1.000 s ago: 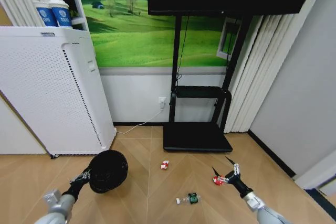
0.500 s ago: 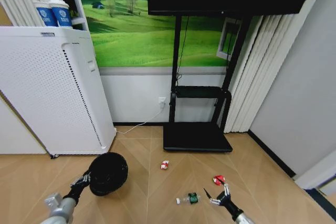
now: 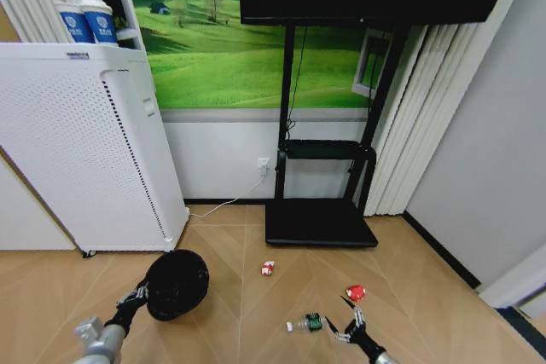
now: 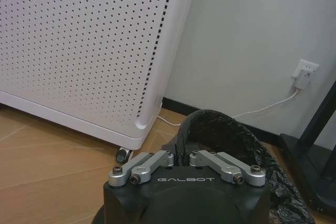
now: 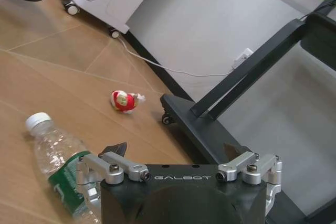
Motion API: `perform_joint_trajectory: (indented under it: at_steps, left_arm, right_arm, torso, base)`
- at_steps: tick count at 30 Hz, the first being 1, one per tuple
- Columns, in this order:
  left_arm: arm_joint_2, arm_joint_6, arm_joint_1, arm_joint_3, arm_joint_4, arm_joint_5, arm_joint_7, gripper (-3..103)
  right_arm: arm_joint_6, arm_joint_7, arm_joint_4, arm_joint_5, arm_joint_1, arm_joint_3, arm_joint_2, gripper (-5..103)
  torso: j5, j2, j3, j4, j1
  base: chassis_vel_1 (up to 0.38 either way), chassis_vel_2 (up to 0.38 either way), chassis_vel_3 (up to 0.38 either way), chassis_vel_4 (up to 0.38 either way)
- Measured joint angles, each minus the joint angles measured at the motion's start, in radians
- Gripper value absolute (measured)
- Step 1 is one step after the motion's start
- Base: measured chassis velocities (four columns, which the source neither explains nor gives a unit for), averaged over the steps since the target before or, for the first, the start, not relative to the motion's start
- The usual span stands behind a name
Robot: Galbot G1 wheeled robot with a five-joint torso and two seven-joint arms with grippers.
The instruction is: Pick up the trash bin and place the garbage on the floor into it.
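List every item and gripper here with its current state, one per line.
trash bin: upright, liner bag at its rim, gripped at the rim.
left gripper: shut on the bin's rim.
right gripper: open, empty, low beside the bottle.
bottle: lying on the floor, capped.
red-and-white wrapper: on the floor.
red lump: on the floor.

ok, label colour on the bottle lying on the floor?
Green, on a clear bottle with a white cap; the right wrist view shows it best.
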Motion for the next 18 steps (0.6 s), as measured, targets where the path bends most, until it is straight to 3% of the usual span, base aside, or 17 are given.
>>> perform_joint_trajectory:
  at_steps: [6,11,13,18]
  left_arm:
    - [-0.003,-0.001,-0.003,0.003,0.002,0.001,0.002,7]
    - [-0.009,-0.003,-0.006,0.006,0.008,0.005,0.003,7]
    - [-0.014,-0.006,-0.007,0.009,0.013,0.008,0.004,7]
    - [-0.018,-0.009,-0.007,0.010,0.014,0.010,0.007,7]
  right_arm:
    - [-0.001,0.013,-0.030,-0.031,0.000,-0.005,0.008,100]
    - [-0.011,0.066,-0.062,-0.115,-0.007,0.026,0.033,100]
    - [-0.007,0.076,-0.075,-0.209,-0.018,0.066,0.050,100]
    - [-0.007,0.078,-0.079,-0.242,-0.041,0.074,0.058,100]
  torso:
    - [-0.0001,0.000,0.000,-0.0002,0.000]
    - [0.0000,0.000,0.000,-0.0003,0.000]
    - [-0.0001,0.000,0.000,0.0002,0.000]
    - [-0.0001,0.000,0.000,-0.0003,0.000]
  base:
    - [0.000,0.000,0.000,0.000]
    - [0.000,0.000,0.000,0.000]
    - [0.000,0.000,0.000,0.000]
    - [0.000,0.000,0.000,0.000]
